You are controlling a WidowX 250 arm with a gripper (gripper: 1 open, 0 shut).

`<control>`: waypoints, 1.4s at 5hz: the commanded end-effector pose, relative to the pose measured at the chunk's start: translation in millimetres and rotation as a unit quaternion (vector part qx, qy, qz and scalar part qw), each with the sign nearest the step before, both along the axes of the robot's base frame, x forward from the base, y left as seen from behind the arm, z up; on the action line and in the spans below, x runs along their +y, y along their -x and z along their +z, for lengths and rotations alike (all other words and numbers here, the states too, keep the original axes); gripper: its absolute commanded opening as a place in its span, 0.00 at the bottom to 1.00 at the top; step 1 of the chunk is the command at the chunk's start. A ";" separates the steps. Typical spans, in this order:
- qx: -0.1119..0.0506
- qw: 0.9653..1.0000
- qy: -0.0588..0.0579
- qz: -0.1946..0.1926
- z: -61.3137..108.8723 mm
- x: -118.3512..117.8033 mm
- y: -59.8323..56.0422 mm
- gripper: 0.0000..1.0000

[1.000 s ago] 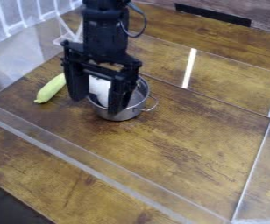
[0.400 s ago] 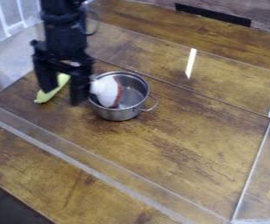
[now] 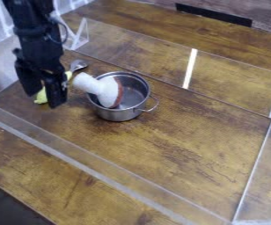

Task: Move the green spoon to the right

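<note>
My black gripper (image 3: 41,95) hangs at the left side of the wooden table (image 3: 185,132), open, with one finger on each side of the green spoon (image 3: 40,98). Most of the spoon is hidden behind the fingers; a small yellow-green bit shows low between them, and the metal head and a bit of the handle show to their right. I cannot tell whether the fingers touch it. The spoon lies on the table just left of the metal pot (image 3: 122,98).
A white thick-handled utensil (image 3: 94,84) with a red part leans out of the pot toward the gripper. Clear acrylic walls (image 3: 103,176) fence the table at the front, left and right. Bare wood stretches to the right of the pot.
The gripper has moved left from above the pot to over the green spoon and come lower around it. It has stayed open. The pot and utensil have not moved.
</note>
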State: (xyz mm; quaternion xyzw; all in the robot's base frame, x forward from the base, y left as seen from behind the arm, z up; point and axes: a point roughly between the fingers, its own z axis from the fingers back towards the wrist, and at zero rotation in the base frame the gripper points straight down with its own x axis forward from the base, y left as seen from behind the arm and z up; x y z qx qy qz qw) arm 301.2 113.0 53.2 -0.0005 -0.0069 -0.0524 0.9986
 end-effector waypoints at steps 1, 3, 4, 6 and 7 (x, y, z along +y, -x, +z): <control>-0.042 0.999 -0.013 0.021 3.9 14.1 -23.6 1.00; -0.059 0.997 -0.008 0.051 -7.1 5.0 -56.9 1.00; -0.060 0.996 -0.006 0.073 -9.8 13.0 -56.9 0.00; -0.061 0.994 0.003 0.086 -3.3 28.5 -61.1 0.00; -0.061 0.995 0.013 0.076 0.7 33.8 -66.0 1.00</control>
